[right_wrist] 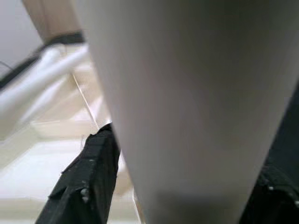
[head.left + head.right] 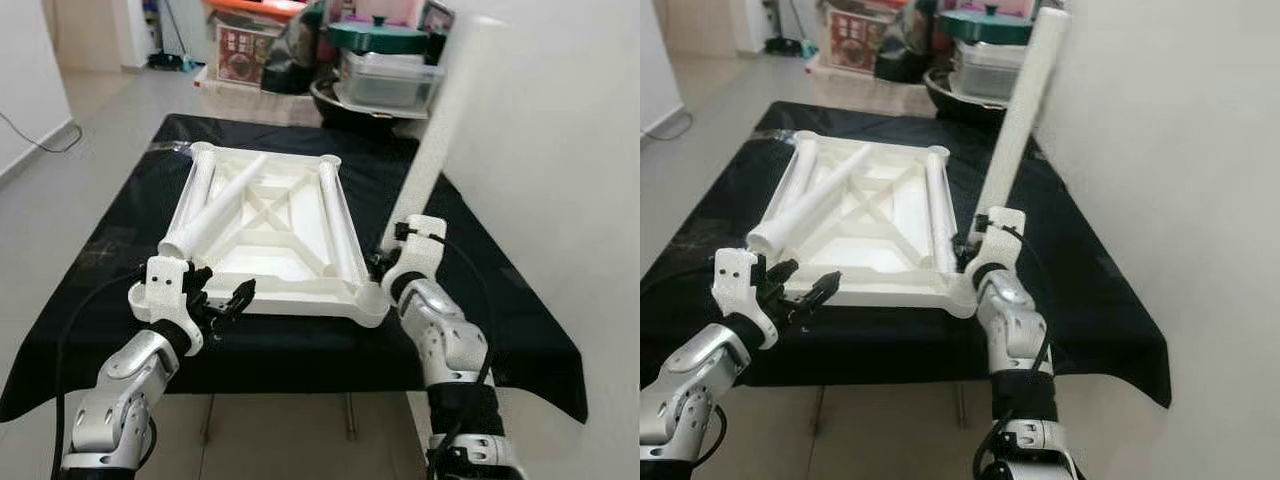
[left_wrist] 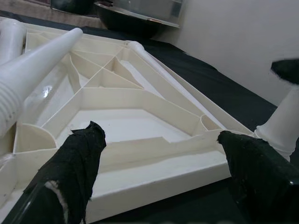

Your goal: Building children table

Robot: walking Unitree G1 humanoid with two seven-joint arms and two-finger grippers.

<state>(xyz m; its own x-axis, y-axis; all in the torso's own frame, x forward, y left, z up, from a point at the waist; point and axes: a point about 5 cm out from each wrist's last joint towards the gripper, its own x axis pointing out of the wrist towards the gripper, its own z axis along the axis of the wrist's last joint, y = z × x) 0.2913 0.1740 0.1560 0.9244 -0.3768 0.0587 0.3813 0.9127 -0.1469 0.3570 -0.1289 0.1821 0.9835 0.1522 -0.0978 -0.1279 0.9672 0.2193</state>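
Observation:
A white plastic tabletop (image 2: 300,300) lies upside down on a black-covered table (image 2: 300,350). Three white legs rest in it: one along the left side (image 2: 200,175), one lying diagonally (image 2: 215,215), one along the right side (image 2: 335,205). My right gripper (image 2: 385,262) is shut on a fourth leg (image 2: 1025,110), which leans up and to the right, its lower end (image 3: 280,130) at the tabletop's near right corner. Up close, that leg (image 1: 187,93) sits between the black fingers (image 1: 88,182). My left gripper (image 2: 225,300) is open just before the near left edge, holding nothing.
A white wall (image 2: 560,150) stands close on the right. Behind the table are a box (image 2: 245,50), a lidded container (image 2: 390,75) and pots. Grey floor lies to the left, with a cable (image 2: 40,140) on it. The black cloth hangs over the near edge.

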